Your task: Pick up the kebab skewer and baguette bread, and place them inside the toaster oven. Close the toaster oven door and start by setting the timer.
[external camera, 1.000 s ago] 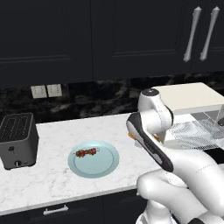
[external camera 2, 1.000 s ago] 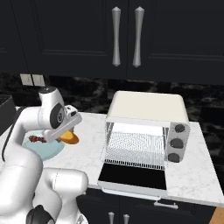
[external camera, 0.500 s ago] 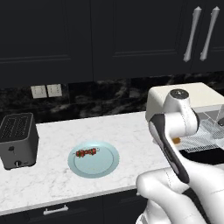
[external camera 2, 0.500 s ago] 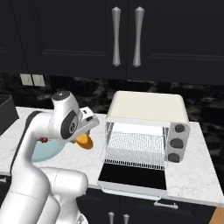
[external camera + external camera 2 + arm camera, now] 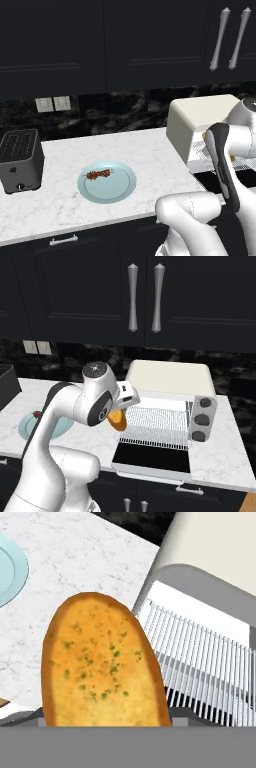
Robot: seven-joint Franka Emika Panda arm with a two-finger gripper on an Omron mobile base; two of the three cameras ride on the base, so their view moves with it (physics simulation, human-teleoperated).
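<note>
— Left of the plate?
— Saw bare marble; red-brown kebab skewer (image 5: 98, 174) lay on pale blue round plate (image 5: 120, 191).
— And the pincer?
— Gripper (image 5: 120, 415) clamped on golden oval baguette bread (image 5: 117, 419), held at left edge of open cream-white toaster oven (image 5: 172, 378), above dropped glass door (image 5: 152, 458).

Pale blue round plate (image 5: 107, 183) on white marble counter (image 5: 125, 150), toward its front edge. Dark grey slot toaster (image 5: 20, 161) at the counter's left end, well apart from the plate. Black marbled backsplash (image 5: 115, 110) with twin white wall outlets (image 5: 52, 104) above the toaster. Dark upper cabinets (image 5: 75, 296) with two silver bar handles (image 5: 145, 298) side by side. Lower drawer pull (image 5: 63, 240) under the counter edge.
</note>
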